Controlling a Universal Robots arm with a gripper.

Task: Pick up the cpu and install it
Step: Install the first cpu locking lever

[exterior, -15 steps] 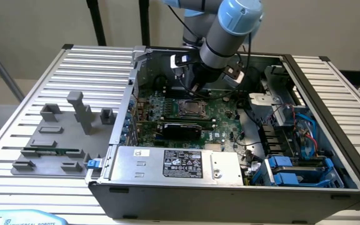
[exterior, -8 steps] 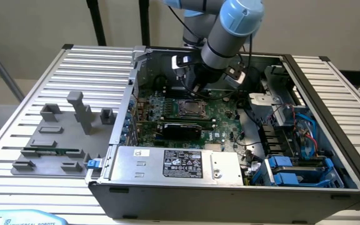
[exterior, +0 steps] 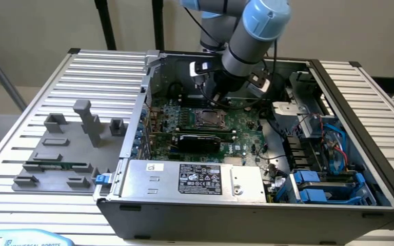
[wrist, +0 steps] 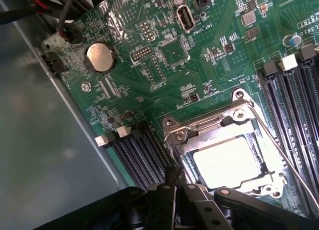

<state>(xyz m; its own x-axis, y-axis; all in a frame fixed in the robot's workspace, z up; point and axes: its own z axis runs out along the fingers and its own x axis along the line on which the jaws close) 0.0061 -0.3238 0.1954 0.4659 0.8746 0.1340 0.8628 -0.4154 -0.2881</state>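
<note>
In the exterior view, an open computer case (exterior: 361,205) lies on a ribbed metal table (exterior: 39,102). The arm (exterior: 252,36) reaches down into the case from above, and its hand (exterior: 219,100) hangs just over the green motherboard (exterior: 183,115), close above the socket (exterior: 207,118). The cpu (exterior: 208,118) sits in that socket as a pale square inside the metal frame. On the table, toward the exterior view's left, stand grey fixture blocks (exterior: 87,120), with a long green memory stick (exterior: 55,165) lying among them. A silver power supply (exterior: 190,179) with a label fills the near part of the case.

In the wrist view, the hand (wrist: 175,182) is closed, its dark fingers (wrist: 169,190) pressed together and empty, their tips at the edge of the socket frame (wrist: 234,115). The cpu (wrist: 227,162) lies flat inside the frame, its top glaring bright. A round coin battery (wrist: 99,57) sits on the motherboard (wrist: 209,65) well apart from the socket, and black memory slots (wrist: 291,90) run beside it
</note>
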